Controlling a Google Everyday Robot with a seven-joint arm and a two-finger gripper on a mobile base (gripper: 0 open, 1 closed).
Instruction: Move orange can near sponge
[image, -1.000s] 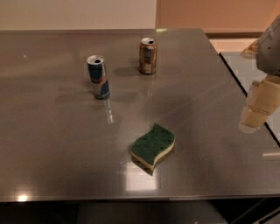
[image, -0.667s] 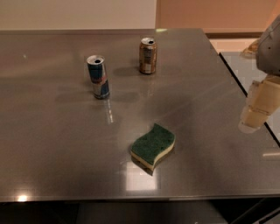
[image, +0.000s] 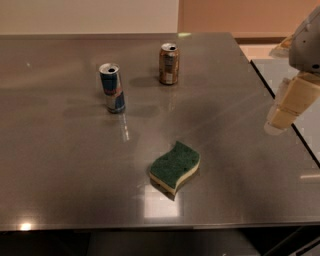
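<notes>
**Orange can (image: 169, 63) well behind sponge (image: 175, 167)**

Blue can (image: 112, 87) stands behind-left of the sponge. The orange can is upright, likely light, slick and dentable; I'd take it mid-body. Gripper (image: 280, 120) hangs right of the sponge, fully open.

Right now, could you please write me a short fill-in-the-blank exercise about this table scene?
The orange can stands ____ on the table.
The top of the sponge is dark ____.
The tool hangs at the picture's ____ edge, away from the sponge.
Missing words: upright, green, right.
</notes>
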